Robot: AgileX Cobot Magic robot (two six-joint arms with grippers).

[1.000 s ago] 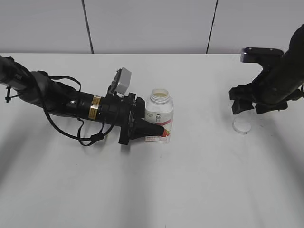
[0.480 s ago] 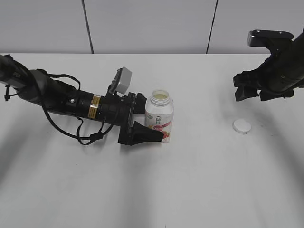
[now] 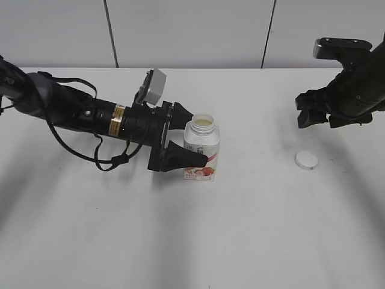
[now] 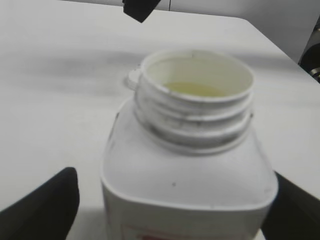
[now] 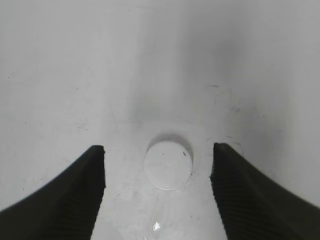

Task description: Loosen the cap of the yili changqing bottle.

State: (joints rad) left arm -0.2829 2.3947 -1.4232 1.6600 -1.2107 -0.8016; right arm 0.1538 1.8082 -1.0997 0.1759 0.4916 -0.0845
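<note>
Cap point(image 3: 306, 159) flat white disc, bottle point(image 3: 201, 148) squarish, threaded neck

- One small white squarish plastic bottle point(image 3: 201, 150) with a pink-red label, its wide threaded neck uncapped point(image 4: 192, 150).
- One small round white plastic screw cap point(image 3: 305, 160), lying flat on the counter point(image 5: 167, 166).
- Two black robot arms, each ending in one tool: the left tool point(image 3: 191, 139) and the right tool point(image 3: 317, 119).
- One white counter point(image 3: 240, 241).

arms: black | left arm point(image 3: 90, 114): yellow label band, loose black cables, grey wrist box
</note>
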